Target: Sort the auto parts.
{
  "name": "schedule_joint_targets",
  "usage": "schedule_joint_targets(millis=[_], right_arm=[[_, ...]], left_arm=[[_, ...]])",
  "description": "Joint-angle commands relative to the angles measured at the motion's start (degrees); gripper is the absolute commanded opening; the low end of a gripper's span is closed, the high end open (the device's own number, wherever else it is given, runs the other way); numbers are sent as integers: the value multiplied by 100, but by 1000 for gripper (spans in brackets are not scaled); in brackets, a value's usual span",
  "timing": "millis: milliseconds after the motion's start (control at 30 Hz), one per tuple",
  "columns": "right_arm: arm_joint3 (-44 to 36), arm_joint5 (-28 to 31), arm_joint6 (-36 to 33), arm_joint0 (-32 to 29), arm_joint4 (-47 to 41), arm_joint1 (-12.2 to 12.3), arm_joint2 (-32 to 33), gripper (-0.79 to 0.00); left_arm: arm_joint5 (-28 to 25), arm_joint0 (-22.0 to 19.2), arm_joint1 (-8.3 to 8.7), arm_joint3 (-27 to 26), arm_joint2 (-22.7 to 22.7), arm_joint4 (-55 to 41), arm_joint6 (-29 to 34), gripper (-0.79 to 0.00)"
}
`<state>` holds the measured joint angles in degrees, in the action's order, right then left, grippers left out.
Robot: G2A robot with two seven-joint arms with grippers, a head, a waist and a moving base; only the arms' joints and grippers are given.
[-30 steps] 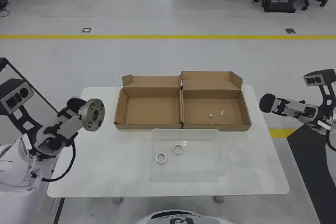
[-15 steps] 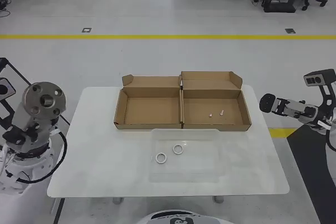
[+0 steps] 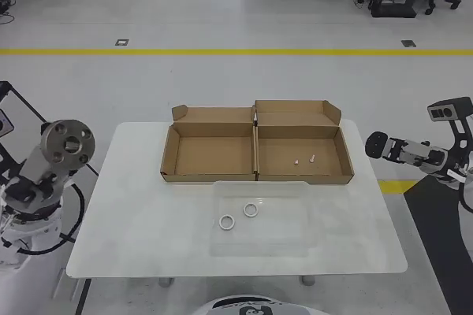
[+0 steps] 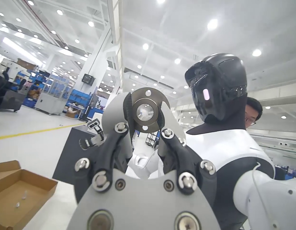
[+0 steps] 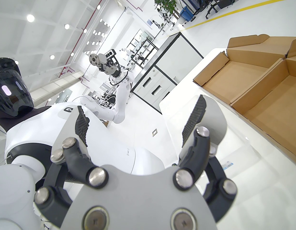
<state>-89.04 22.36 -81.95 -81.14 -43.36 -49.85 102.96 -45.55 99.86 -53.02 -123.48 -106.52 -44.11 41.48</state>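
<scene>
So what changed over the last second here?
The left gripper, shut on the flange, swung out from the table's left edge to off its side, and the flange's face turned up toward the top camera. The right gripper stayed open at the right. The rings in the tray and the small parts in the right box did not move.

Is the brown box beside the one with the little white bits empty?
Empty. In the top view that cardboard box shows only bare floor; the neighbouring box holds two small white parts.
</scene>
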Motion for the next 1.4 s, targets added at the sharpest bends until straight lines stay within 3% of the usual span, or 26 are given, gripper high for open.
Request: schedule_joint_targets(millis=[0, 333, 800, 1367], right_arm=[[0, 0, 0, 0, -1, 0, 0, 0], [0, 0, 0, 0, -1, 0, 0, 0], [0, 0, 0, 0, -1, 0, 0, 0], [0, 0, 0, 0, -1, 0, 0, 0]], left_arm=[[37, -9, -17, -19, -11, 288, -41, -785], [68, -52, -90, -78, 57, 1005, -208, -785], [63, -109, -154, -56, 282, -317, 93, -785], [63, -109, -154, -56, 282, -317, 93, -785]])
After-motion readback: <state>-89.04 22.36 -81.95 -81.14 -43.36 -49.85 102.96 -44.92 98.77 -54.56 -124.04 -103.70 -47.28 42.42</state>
